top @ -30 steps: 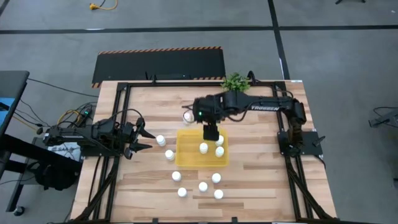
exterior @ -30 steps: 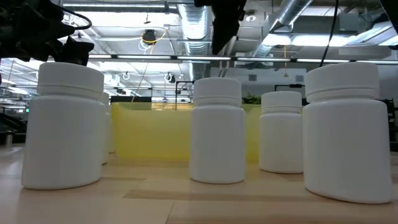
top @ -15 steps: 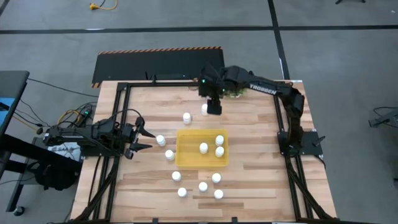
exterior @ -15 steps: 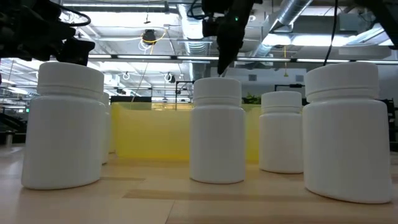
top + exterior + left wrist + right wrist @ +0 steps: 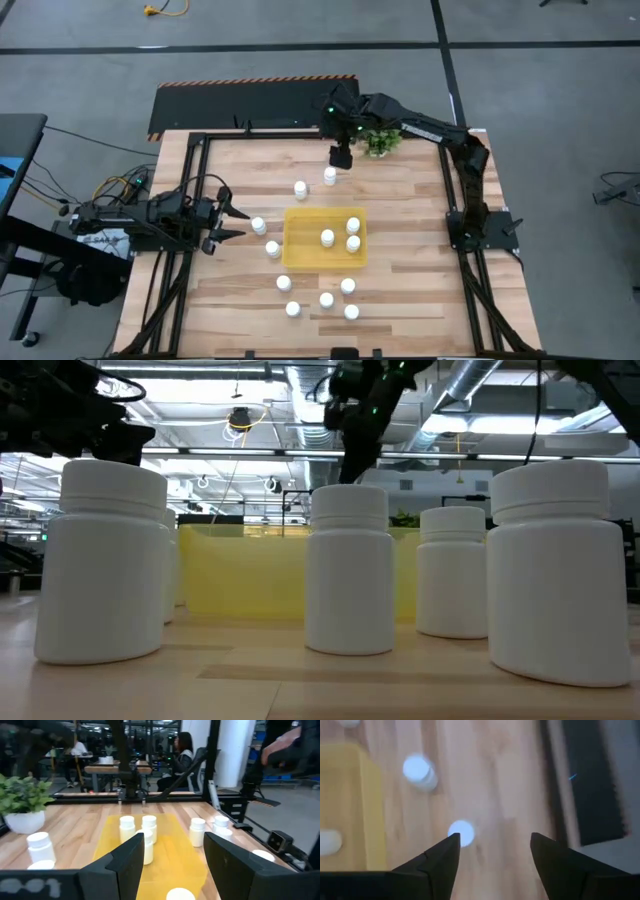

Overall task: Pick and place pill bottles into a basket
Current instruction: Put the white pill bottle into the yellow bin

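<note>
The yellow basket (image 5: 305, 240) lies mid-table with three white pill bottles in it, one of them (image 5: 327, 238) in the middle. Several more bottles stand on the wood around it, two of them beyond its far side (image 5: 300, 187) (image 5: 330, 175). My right gripper (image 5: 341, 155) hangs open above the table near the far edge, just past the nearer of those two bottles (image 5: 461, 832), its fingers slanting down with nothing between them. My left gripper (image 5: 225, 222) waits open at the table's left, pointing level at the basket (image 5: 160, 865).
A small green potted plant (image 5: 380, 140) stands at the far edge, right beside my right arm. A black frame (image 5: 200, 180) runs around the table. In the low view, bottles (image 5: 350, 570) stand close in front of the basket (image 5: 250, 575). People sit beyond the table.
My right gripper has swung from above the basket's far side toward the table's far edge, past the two loose bottles there. The bottles and the basket stand where they were.
</note>
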Motion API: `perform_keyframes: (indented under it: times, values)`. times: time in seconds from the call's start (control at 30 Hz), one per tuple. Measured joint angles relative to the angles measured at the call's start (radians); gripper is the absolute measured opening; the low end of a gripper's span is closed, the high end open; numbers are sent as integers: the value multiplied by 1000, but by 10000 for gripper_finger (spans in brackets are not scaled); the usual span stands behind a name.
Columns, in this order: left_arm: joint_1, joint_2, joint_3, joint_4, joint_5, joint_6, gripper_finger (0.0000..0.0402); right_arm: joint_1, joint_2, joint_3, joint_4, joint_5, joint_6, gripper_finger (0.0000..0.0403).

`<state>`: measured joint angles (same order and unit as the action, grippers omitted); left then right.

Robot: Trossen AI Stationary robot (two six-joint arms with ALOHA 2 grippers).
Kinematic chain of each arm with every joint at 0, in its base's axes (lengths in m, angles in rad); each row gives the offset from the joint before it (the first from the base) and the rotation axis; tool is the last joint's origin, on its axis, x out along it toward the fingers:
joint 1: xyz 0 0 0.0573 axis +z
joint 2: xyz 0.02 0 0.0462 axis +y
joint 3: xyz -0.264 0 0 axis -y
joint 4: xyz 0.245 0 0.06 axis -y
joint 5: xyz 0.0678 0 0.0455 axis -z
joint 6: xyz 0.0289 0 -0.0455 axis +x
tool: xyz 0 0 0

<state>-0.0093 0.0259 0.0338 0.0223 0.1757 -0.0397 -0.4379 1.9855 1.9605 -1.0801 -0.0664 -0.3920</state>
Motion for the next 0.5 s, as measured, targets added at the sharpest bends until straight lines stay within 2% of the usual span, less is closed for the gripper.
perform_keyframes:
  times: [0.17, 0.4, 0.5]
  values:
    - [0, 0, 0, -12, -32, -12, 194, 2, 59, -3, -59, -37, -30, 241]
    - [0, 14, 2, -26, -304, -45, 194, 23, 83, 0, -40, -40, -55, 240]
    - [0, 15, 3, -32, -349, -53, 194, 23, 83, 0, -47, -36, -49, 240]
